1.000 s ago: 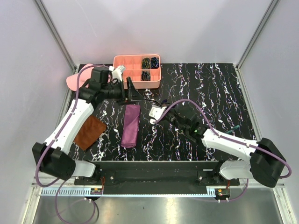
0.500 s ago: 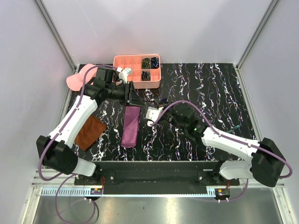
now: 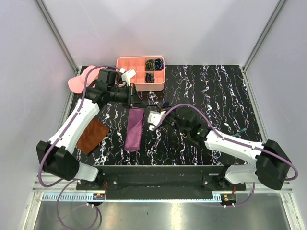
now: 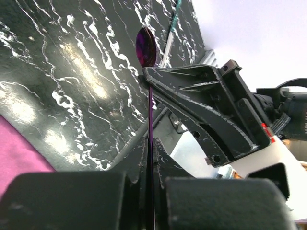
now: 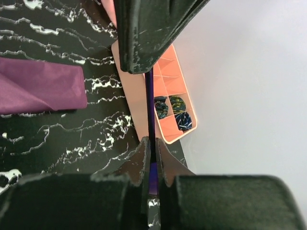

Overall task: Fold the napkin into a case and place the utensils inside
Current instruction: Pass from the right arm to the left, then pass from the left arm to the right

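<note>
The napkin [image 3: 134, 128] lies folded into a long, narrow magenta-purple strip on the near-left part of the desk [image 3: 216, 91], its length running near to far. It has a faint sheen and one short end is slightly flared. A rust-brown cloth [image 3: 92, 135] lies apart to its left.

The spoon [image 4: 146, 45] is off the desk, just beyond the napkin's far end. Its thin handle is clamped between the closed fingers of the left end effector [image 4: 149, 148]. The right end effector [image 5: 149, 143] also seems pinched shut on the same handle, though the shaft is only a dark line there.

Since half a second ago the right end effector has barely moved. The napkin and the brown cloth have not shifted.

From above, the spoon is nearly lost against the black fingers. The pink tray [image 3: 125, 67] is half hidden behind the left finger in the right wrist view. A second slim piece with a teal end [image 4: 173, 19] is cut off at the frame edge.
</note>
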`<action>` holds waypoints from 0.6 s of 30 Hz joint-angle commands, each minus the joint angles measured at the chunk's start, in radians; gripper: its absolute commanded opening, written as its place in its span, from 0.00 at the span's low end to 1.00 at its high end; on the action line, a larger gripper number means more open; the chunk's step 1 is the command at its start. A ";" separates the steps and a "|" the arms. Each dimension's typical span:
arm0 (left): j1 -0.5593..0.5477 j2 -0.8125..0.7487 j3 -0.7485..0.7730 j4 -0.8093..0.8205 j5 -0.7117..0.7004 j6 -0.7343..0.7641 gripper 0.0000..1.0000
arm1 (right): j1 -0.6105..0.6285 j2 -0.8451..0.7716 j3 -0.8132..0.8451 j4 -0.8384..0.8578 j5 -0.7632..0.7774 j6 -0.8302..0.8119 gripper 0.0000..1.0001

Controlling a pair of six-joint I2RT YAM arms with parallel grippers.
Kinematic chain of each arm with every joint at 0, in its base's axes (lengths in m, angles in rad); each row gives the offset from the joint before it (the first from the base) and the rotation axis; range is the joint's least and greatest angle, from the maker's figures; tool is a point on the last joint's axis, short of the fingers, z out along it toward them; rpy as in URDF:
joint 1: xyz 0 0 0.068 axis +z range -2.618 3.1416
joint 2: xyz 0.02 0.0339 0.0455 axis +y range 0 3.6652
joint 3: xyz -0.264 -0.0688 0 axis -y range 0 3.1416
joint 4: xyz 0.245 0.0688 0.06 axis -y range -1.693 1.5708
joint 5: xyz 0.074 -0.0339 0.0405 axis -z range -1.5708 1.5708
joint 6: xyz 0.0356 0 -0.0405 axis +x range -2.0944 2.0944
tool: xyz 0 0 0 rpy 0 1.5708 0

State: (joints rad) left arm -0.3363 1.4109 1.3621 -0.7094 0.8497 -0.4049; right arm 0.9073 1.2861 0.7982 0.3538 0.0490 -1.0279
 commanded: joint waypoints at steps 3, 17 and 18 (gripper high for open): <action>-0.035 -0.217 -0.041 0.123 -0.344 0.086 0.00 | 0.013 -0.017 0.102 0.064 0.293 0.360 0.81; -0.279 -0.550 -0.313 0.464 -0.847 0.446 0.00 | -0.018 0.035 0.535 -0.687 0.235 1.853 1.00; -0.288 -0.561 -0.320 0.470 -0.882 0.466 0.00 | -0.019 0.029 0.542 -0.682 0.232 1.909 1.00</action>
State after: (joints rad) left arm -0.5957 0.9039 1.0782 -0.3584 0.1238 -0.0917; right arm 0.8917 1.3003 1.2732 -0.2184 0.3595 0.4644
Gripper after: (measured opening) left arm 0.027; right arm 0.994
